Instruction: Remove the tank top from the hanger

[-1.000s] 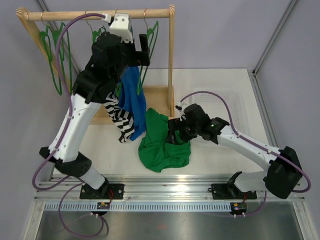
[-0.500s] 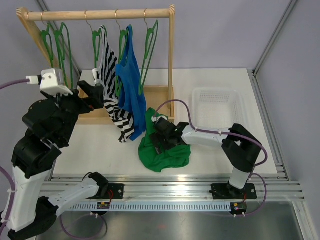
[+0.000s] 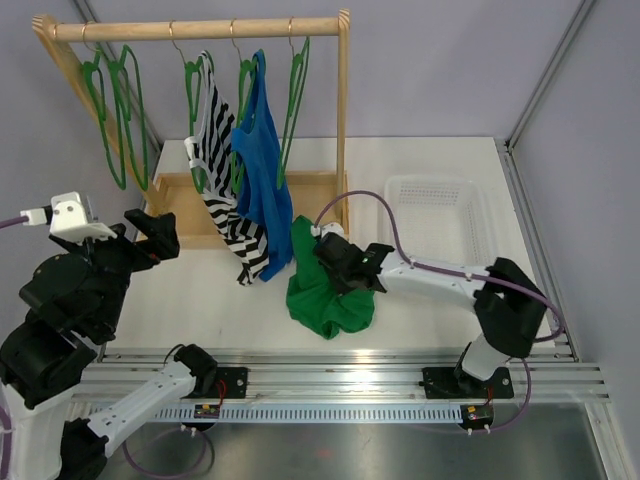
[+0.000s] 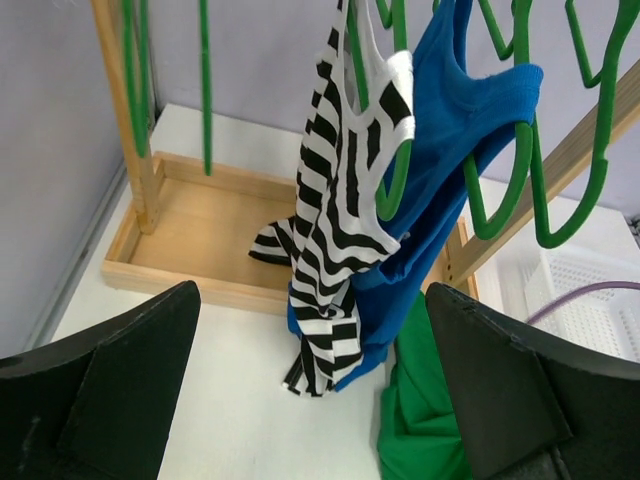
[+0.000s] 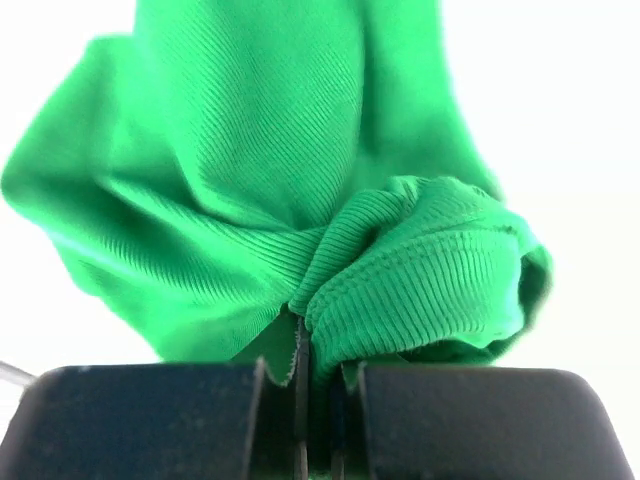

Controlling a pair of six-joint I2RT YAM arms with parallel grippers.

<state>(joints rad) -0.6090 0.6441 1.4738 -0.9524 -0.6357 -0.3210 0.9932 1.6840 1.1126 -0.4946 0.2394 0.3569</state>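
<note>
The right tool pinches a ribbed fold of the green tank top, crumpled on the worktop at its tips; the left tool stands spread, well apart.

The scene is lit brightly and evenly; only soft shadows are cast. Glare is seen on the metal rail. The green tank top is rendered sharp against a washed-out background.

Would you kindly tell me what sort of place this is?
Probably a robotics lab test cell, staged as a laundry corner: a metal mounting rail edges a white table, plain panels enclose it, and a wooden clothes rack holds green hangers beside a white basket.
</note>
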